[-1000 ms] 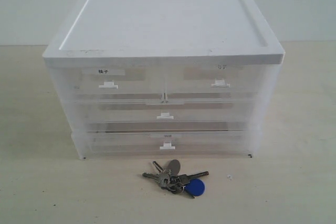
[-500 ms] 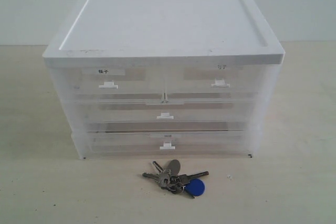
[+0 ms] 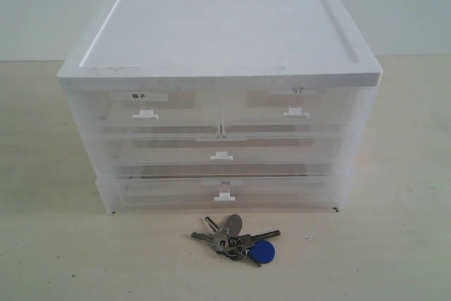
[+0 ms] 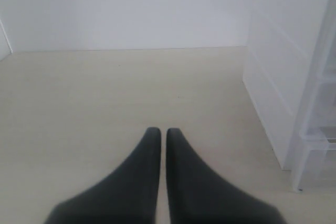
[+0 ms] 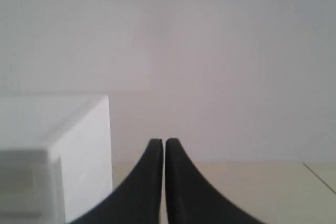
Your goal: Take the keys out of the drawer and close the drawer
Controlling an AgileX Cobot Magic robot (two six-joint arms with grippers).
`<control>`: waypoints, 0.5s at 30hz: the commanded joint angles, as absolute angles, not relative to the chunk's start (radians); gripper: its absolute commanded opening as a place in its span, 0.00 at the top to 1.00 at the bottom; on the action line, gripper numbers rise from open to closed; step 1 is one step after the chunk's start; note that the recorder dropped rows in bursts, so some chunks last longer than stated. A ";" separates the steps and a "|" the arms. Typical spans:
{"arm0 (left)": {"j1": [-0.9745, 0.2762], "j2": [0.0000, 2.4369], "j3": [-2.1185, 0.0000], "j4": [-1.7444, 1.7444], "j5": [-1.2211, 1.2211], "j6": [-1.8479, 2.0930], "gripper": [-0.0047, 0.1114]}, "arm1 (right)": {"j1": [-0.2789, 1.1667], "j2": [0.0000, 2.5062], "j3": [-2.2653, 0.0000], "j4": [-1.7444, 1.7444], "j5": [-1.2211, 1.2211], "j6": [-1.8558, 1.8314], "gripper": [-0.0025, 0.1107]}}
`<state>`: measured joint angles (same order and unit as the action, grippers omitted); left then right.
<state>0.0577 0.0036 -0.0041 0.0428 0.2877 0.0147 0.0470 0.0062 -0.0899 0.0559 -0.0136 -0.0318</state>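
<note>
Neither arm reaches into the exterior view. The left gripper [image 4: 163,132] hangs low over the bare table [image 4: 105,93], with its two dark fingers [image 4: 149,150] pressed almost together, only a thin slit between them, and they hold nothing. The side of the white drawer cabinet [image 4: 278,87] stands near it. The right gripper [image 5: 164,142] is higher, about level with the cabinet's top corner [image 5: 79,129], looking toward the pale wall. Its fingers are also nearly touching and hold nothing.

The keys [image 3: 236,237] lie on the table at 6 o'clock from the cabinet, just in front of the lowest drawer and not touching it. The blue fob [image 3: 261,251] sits at 4 o'clock of the bunch and the grey oval tag [image 3: 233,224] at 12 o'clock. The drawer [image 3: 292,107] with the faint label, at 1 o'clock on the cabinet front, is pushed in flush, and its white tab handle [image 3: 296,112] is in line with its neighbour's.

Compared with half a second ago, I see no change: the keys and the drawers are in the same places.
</note>
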 commanded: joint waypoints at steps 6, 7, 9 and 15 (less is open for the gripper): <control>0.060 0.000 0.000 0.034 0.288 0.019 0.92 | 0.041 0.000 0.000 -0.140 0.218 0.054 0.98; 0.060 0.000 0.000 0.034 0.288 0.019 0.92 | 0.041 0.000 0.000 -0.140 0.267 0.057 0.98; 0.060 0.000 0.000 0.034 0.288 0.019 0.92 | 0.041 0.000 0.000 -0.093 0.310 0.054 0.98; 0.060 0.000 0.000 0.034 0.288 0.019 0.92 | 0.041 0.000 0.000 -0.062 0.321 0.047 0.98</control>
<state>0.0577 0.0036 -0.0041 0.0428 0.2877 0.0147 0.0470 0.0044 0.0006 -0.0664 0.3153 0.0536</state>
